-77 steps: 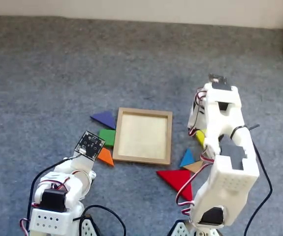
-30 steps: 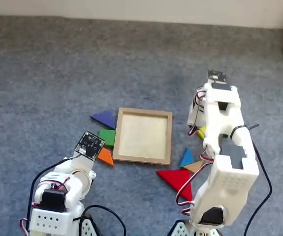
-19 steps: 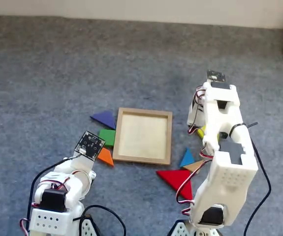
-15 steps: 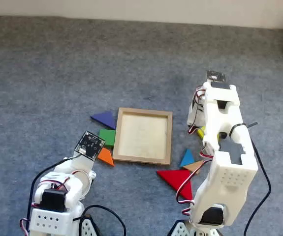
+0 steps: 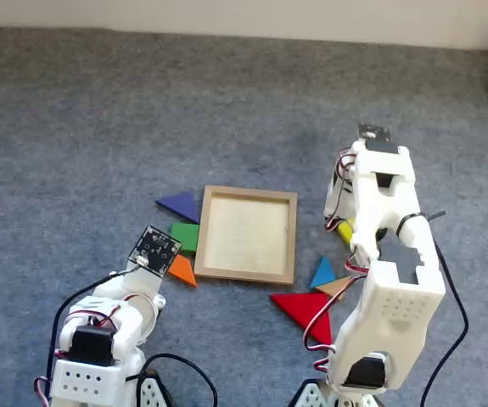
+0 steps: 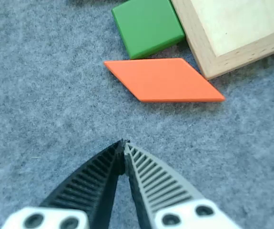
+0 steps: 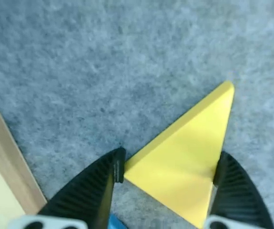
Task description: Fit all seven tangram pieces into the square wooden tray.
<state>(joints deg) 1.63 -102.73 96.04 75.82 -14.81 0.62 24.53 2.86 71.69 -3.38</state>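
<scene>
Yellow triangle [image 7: 187,143] bracketed by right gripper [image 7: 170,167], spread wide, barely shifted over recent seconds. Left gripper [image 6: 124,146] closed near orange parallelogram [image 6: 163,80]. Tray [image 5: 244,274] empty; first grasp pending.

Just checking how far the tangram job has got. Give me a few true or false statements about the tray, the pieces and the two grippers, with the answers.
1. The square wooden tray has no pieces in it yet. True.
2. The left gripper holds the orange parallelogram piece. False: it is shut on nothing, and the parallelogram lies on the grey carpet ahead of it.
3. The right gripper is open, one jaw on either side of the yellow triangle piece. True.
4. The green square piece lies inside the tray. False: it lies on the carpet, beside the tray's outer edge.
</scene>
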